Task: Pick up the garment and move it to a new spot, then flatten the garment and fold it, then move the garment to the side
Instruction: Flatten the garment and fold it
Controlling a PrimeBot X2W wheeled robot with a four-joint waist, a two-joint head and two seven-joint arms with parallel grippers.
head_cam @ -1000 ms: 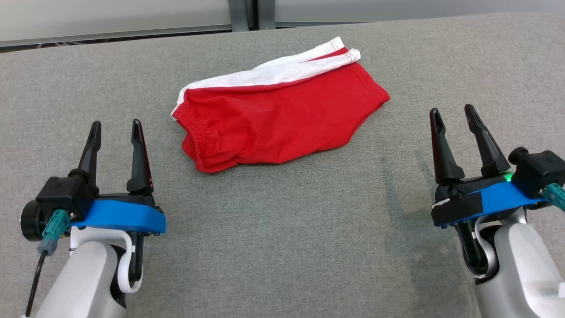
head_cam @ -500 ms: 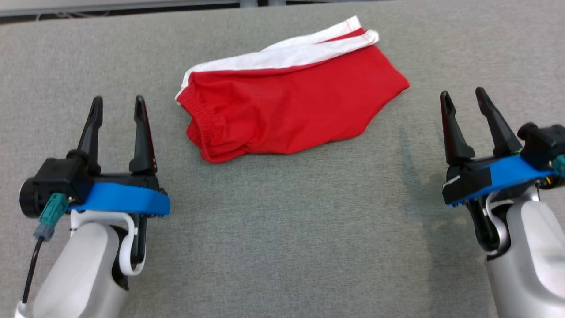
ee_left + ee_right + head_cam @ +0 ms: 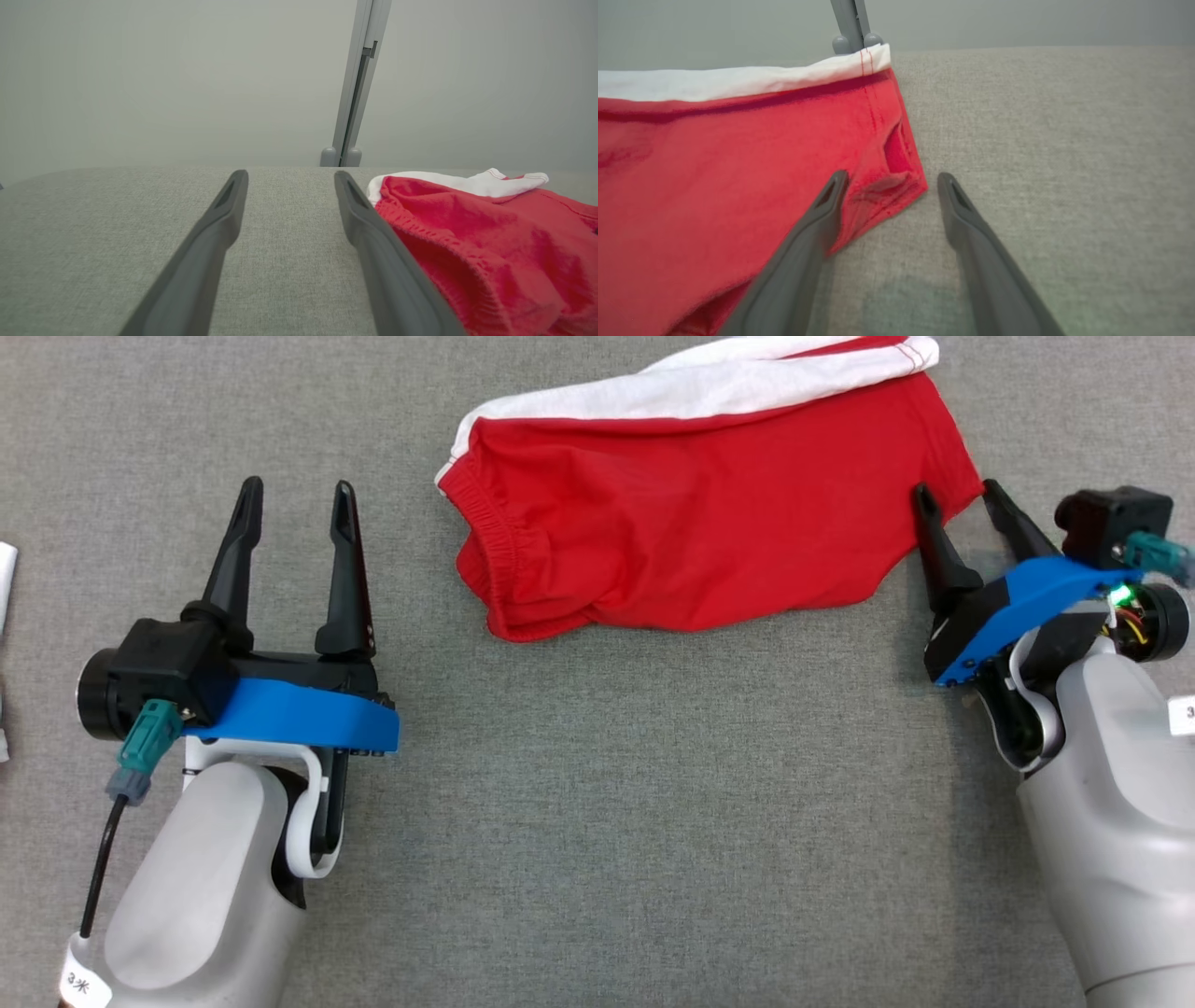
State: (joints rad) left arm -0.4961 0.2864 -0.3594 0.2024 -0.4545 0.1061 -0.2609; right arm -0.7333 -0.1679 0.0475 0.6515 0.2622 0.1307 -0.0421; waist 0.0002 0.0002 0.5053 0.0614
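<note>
Progress: garment [image 3: 709,532] folded in half; I judge more folding and the move aside still to do.
Right gripper [image 3: 957,488]: spread wide at its corner.
Left gripper [image 3: 297,485]: wide, empty.

Wide open grey surface [image 3: 597,821] this side of the garment [image 3: 700,541]

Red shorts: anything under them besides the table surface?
The red shorts lie on the grey fabric surface, which shows all around them. A white band shows along their far edge. Anything else beneath the red cloth is covered, so I can't tell.
</note>
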